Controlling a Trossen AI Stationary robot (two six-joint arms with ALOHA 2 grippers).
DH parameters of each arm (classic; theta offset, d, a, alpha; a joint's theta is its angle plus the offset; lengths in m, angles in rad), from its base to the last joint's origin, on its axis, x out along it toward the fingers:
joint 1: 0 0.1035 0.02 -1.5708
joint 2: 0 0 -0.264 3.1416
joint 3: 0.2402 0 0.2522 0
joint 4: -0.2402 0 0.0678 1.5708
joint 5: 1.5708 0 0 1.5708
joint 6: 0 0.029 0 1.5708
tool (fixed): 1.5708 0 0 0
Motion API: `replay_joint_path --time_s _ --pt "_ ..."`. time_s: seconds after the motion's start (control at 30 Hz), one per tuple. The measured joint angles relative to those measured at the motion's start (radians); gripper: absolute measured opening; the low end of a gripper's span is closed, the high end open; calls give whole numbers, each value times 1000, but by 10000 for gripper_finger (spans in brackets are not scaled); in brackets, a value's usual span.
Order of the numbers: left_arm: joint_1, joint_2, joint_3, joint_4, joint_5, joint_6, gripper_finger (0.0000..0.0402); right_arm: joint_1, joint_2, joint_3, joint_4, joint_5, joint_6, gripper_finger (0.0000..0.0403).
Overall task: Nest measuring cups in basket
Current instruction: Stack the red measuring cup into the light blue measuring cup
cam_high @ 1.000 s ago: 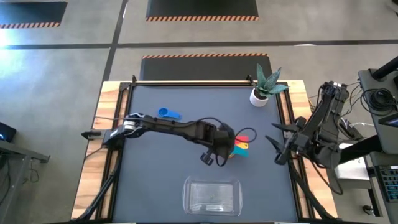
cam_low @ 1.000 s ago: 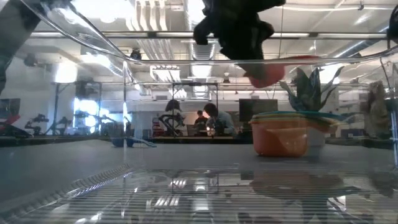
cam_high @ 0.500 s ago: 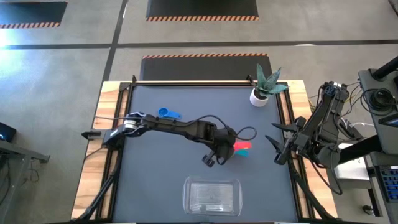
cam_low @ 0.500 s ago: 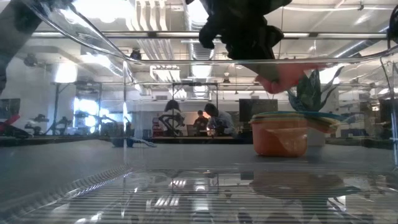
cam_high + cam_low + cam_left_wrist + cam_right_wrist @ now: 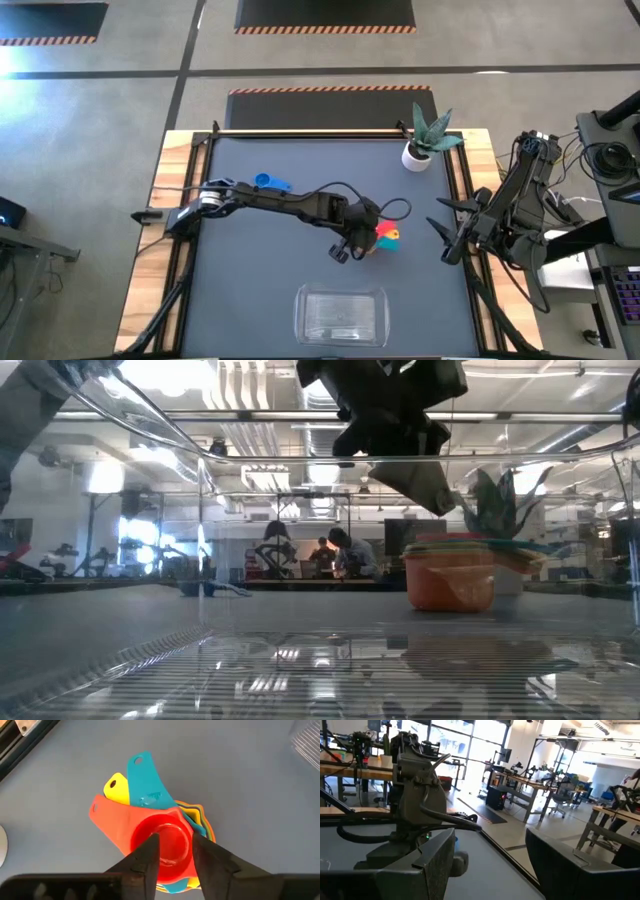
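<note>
Resting near the counter's (image 5: 250, 290) front edge, centre: the basket (image 5: 340, 315), clear and holding nothing; the low view looks out through its ribbed wall.

Item, just behind it toward the counter's middle: stack of nested measuring cups (image 5: 385, 237). Left claw (image 5: 362, 238) directly above the stack, its fingers (image 5: 149, 856) partly open above the red cup (image 5: 165, 842), which sits seated on top of the teal (image 5: 145, 780), yellow (image 5: 116, 789) and orange (image 5: 450, 585) cups. Half a second ago the red cup was tilted clear of the stack; now it sits level in it. Judgement: one more cup nested, but the stack is outside the basket.

Item, far left part of the counter: blue cup (image 5: 270, 183), alone, well apart from the stack, not yet nested.

Item, far right corner: plant pot (image 5: 417, 155).

Right claw (image 5: 447, 232) waits over the right edge, fingers (image 5: 432, 860) spread wide, holding nothing.

View notes: the left wrist and high views show the handle colours; the high and low views show the basket bare; the low view alone shows the stack's orange base resting flat.
</note>
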Motion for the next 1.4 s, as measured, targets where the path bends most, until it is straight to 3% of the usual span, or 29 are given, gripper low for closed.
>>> replay_joint_path --time_s 0.13,0.23,0.43,0.53,0.67,1.07,1.4 --pt "0 -1 4 -36 -44 -22 116 0 0 0 0 0 0 233" --pt "0 -12 45 -182 -109 -66 123 0 3 -1 -1 0 0 233" --pt "29 -86 99 -448 -119 -221 118 0 20 -6 -5 0 1 233" --pt "43 -155 50 -468 -121 -271 114 0 24 -6 -5 0 7 233" --pt "51 -306 -102 -372 -124 -292 110 0 24 -8 -6 0 33 233" --pt "160 -887 -854 162 -124 -362 109 -14 40 -10 -5 0 58 233" --pt "312 -1149 -1208 219 -123 -458 109 -71 71 -11 -5 -1 83 233"
